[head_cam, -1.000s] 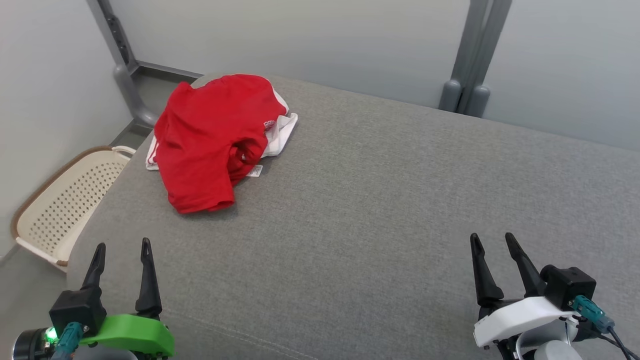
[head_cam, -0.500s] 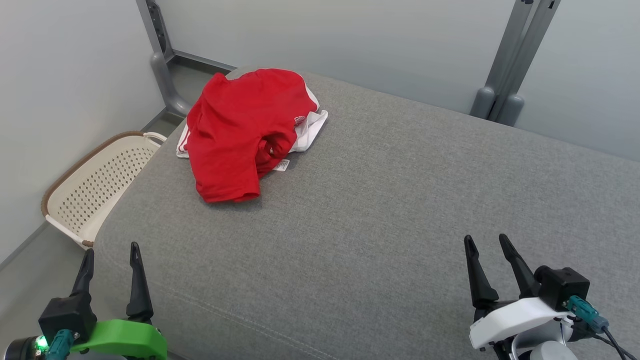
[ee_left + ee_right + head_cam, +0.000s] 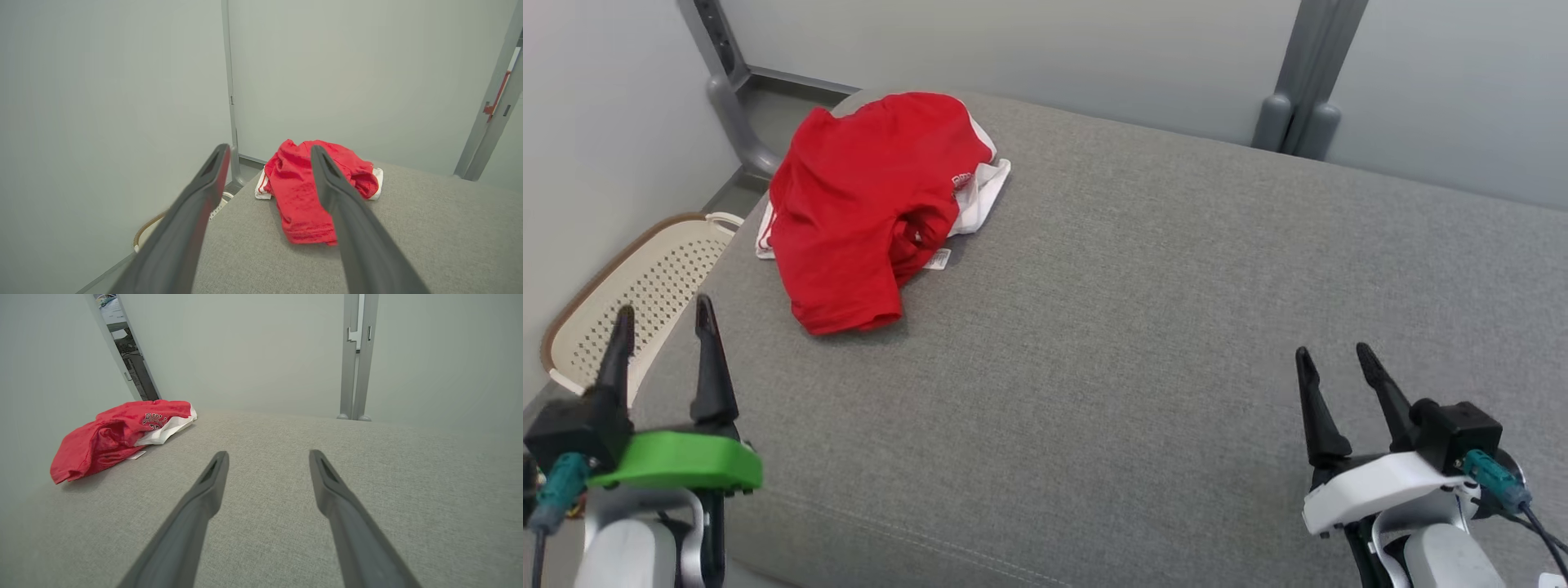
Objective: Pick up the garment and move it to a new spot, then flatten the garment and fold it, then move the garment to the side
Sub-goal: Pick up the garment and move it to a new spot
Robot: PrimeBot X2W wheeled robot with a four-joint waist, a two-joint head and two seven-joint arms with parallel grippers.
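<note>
Bare lab test cell, pale partition walls [image 3: 1013, 41], grey metal posts [image 3: 1307, 65], fabric-covered platform [image 3: 1135, 286], laundry basket [image 3: 662, 269]

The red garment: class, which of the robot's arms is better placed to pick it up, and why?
Probably the left. The garment lies far left; the open left claw points toward it, while the right claw sits far across the grey surface.

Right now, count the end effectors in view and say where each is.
2. The left end effector is at the lower left of the head view, near the cream basket; the right end effector is at the lower right, over the grey cushion. Both open.
</note>
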